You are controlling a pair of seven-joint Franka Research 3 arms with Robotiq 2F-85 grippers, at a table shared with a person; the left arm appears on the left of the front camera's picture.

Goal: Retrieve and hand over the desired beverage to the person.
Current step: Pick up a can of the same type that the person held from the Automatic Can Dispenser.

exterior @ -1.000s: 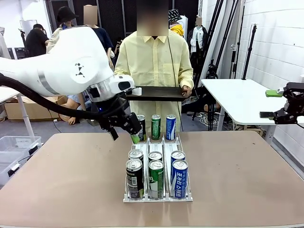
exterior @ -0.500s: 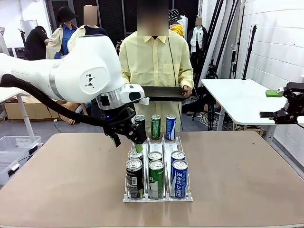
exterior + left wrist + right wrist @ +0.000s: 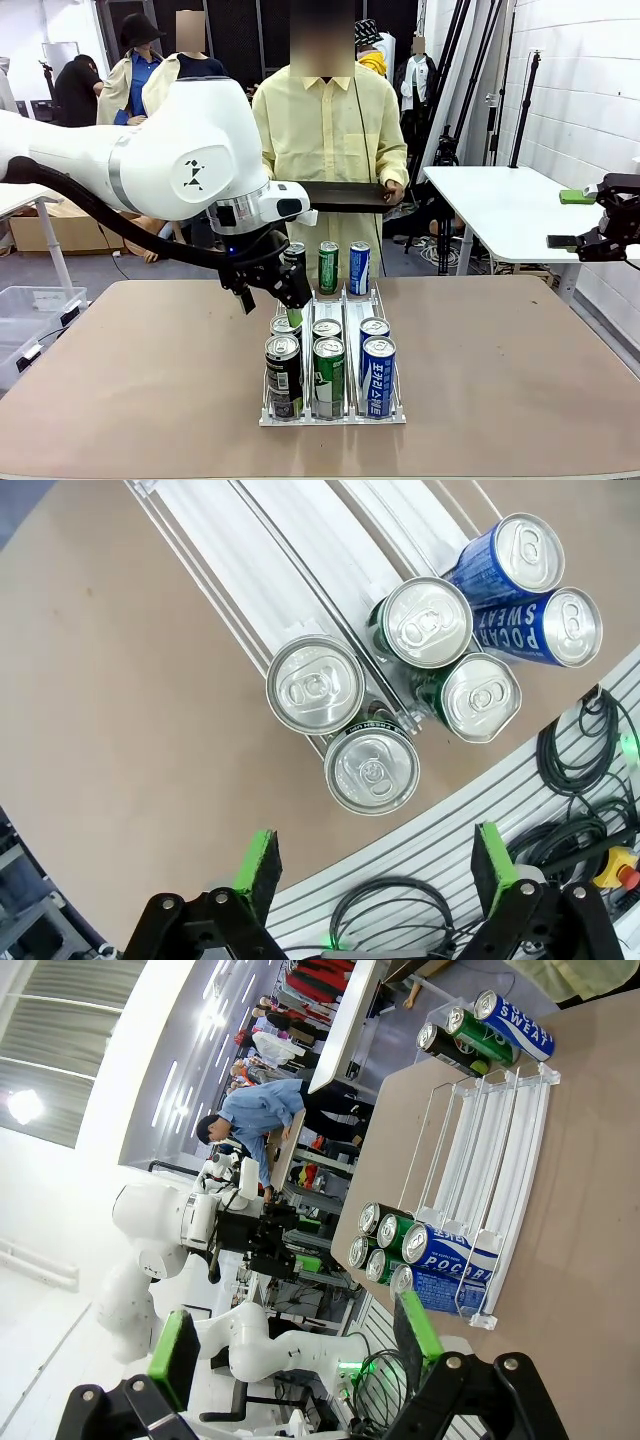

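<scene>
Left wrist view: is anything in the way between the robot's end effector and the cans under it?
Nothing visible is. The left end effector hangs open above the rack, and between its green pads and the nearest black can there is only open air. The other cans stand beside it, not over it.

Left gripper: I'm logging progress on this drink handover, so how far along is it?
Early. Done: nothing; no can has been handed over. In hand: the left gripper hovers open over the black cans, gripping nothing. Left: grasp a can, lift it and carry it to the person, who holds a black tray. The right gripper is open, off to the side.
</scene>
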